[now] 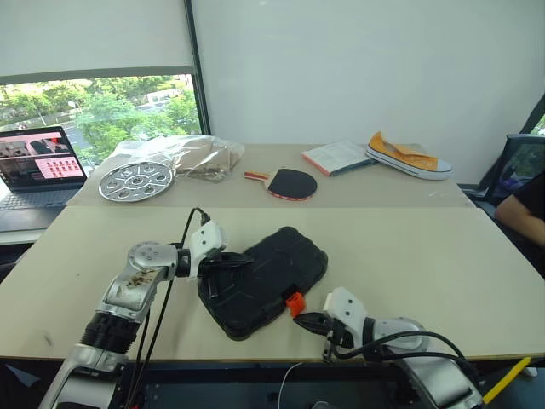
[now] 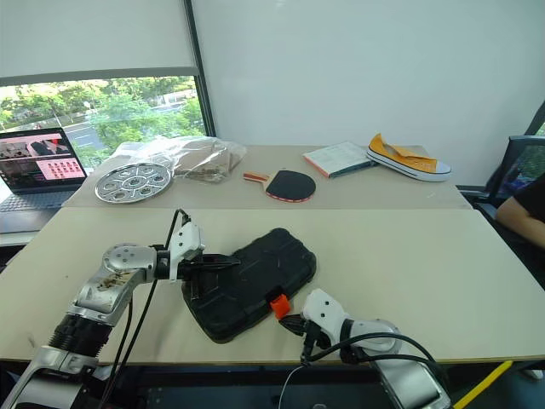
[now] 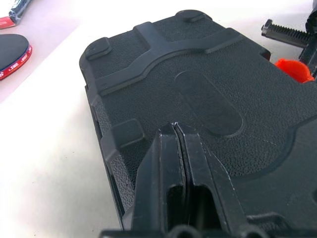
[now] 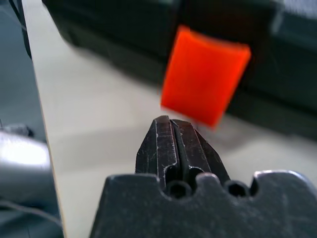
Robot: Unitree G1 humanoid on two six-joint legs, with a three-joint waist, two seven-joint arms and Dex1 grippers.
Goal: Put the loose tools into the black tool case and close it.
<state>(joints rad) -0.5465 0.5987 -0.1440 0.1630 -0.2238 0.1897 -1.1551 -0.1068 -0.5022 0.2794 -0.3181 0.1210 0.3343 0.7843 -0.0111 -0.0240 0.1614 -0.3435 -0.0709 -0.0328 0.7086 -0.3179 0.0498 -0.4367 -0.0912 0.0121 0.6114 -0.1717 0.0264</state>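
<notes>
The black tool case [image 1: 266, 274] lies with its lid facing up near the table's front edge, at an angle. Its small orange latch [image 1: 295, 302] sticks out of the front side. My left gripper [image 1: 245, 257] is shut and lies over the case's left end, its fingertips [image 3: 174, 130] above the textured lid with nothing between them. Just in front of the orange latch [image 4: 205, 74], my right gripper [image 1: 308, 320] is shut and empty, with a small gap between its fingertips [image 4: 163, 131] and the latch. The loose tools are out of view.
On the far table lie a table tennis paddle [image 1: 289, 182], a round metal tray [image 1: 136, 181], a plastic bag [image 1: 200, 156], a book [image 1: 336, 158] and a yellow shoe [image 1: 407, 156]. A laptop [image 1: 38, 162] stands at the left. A person [image 1: 524, 209] sits at the right edge.
</notes>
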